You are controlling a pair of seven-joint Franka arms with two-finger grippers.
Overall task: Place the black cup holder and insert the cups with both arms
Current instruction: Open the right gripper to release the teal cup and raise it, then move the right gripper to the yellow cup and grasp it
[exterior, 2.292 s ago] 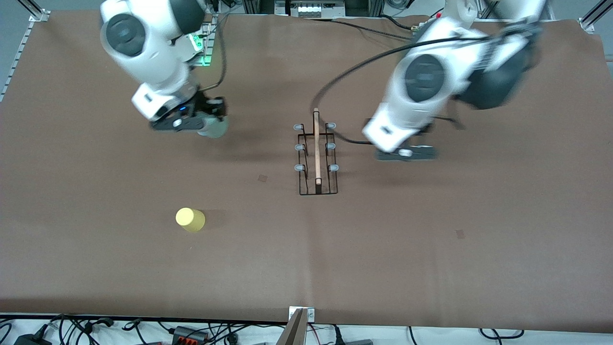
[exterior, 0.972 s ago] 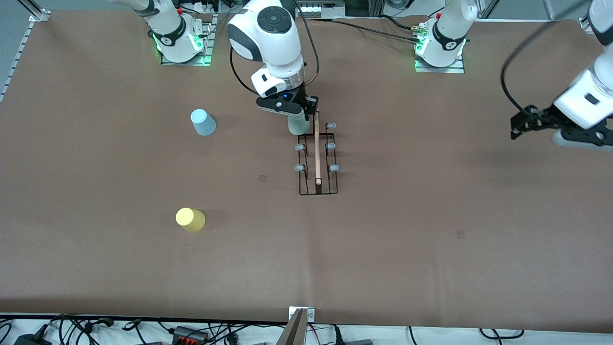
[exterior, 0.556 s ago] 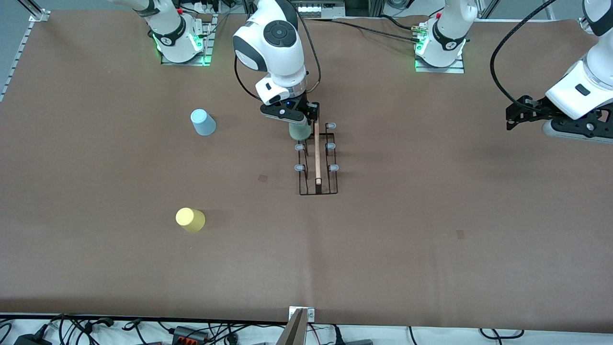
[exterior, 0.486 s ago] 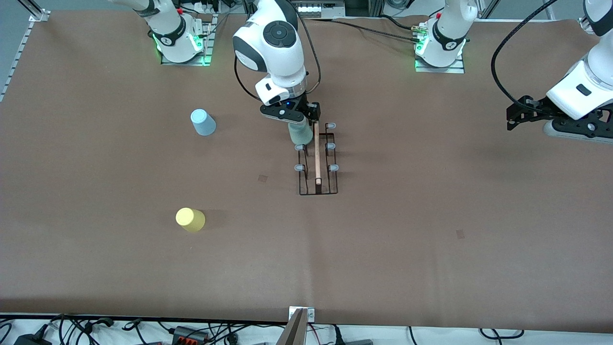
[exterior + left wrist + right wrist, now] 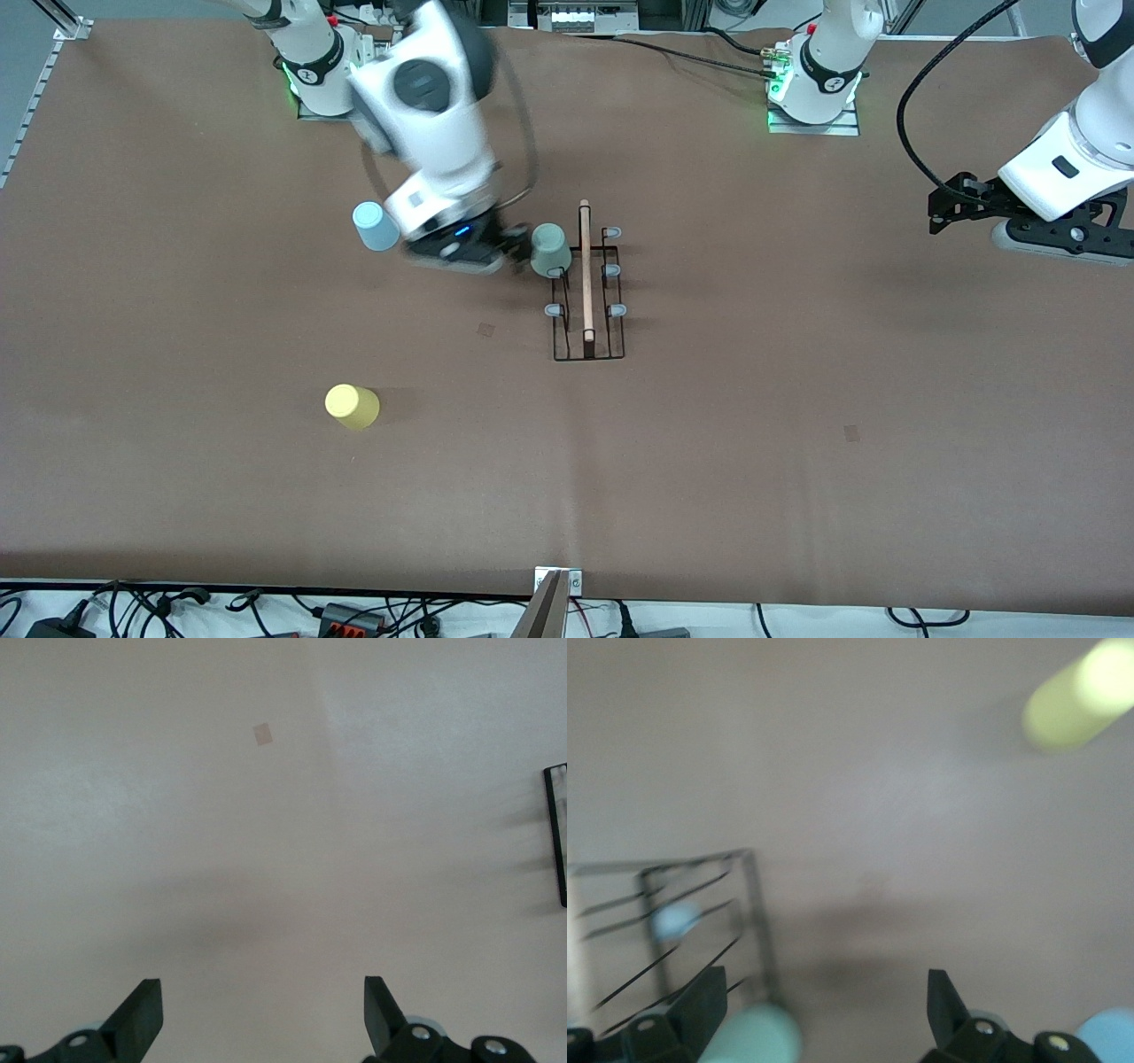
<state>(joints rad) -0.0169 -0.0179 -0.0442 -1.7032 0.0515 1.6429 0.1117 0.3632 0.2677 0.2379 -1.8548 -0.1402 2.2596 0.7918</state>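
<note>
A broad brown tabletop (image 5: 797,496) carries everything. Two white jointed robot arms are seen. The right arm (image 5: 425,97) reaches from its base toward the middle of the tabletop, and the right hand (image 5: 496,257) is just beside the pale green cup; in the right wrist view its two black fingers (image 5: 700,1005) are spread wide with nothing between them. The left arm (image 5: 1072,151) is held out at its own end of the tabletop, well apart from the rack, and waits there; the left hand (image 5: 948,208) is over bare tabletop, and in the left wrist view its fingers (image 5: 142,1019) are likewise wide apart and empty.

One thin black wire rack with a rectangular base and a light wooden rod handle on top (image 5: 586,283) stands near the middle of the tabletop. Six grey-tipped pegs are borne by it; five (image 5: 554,310) are visible and the one in the corner farthest from the front camera, on the right arm's side, is covered.

Three small plain plastic tumblers are counted. One pale green tumbler (image 5: 550,249) sits upside down over that covered peg. One light blue tumbler (image 5: 376,226) stands on the tabletop beside the right hand, toward the right arm's end. One yellow tumbler (image 5: 352,406) stands alone, nearer the front camera than the blue one.
</note>
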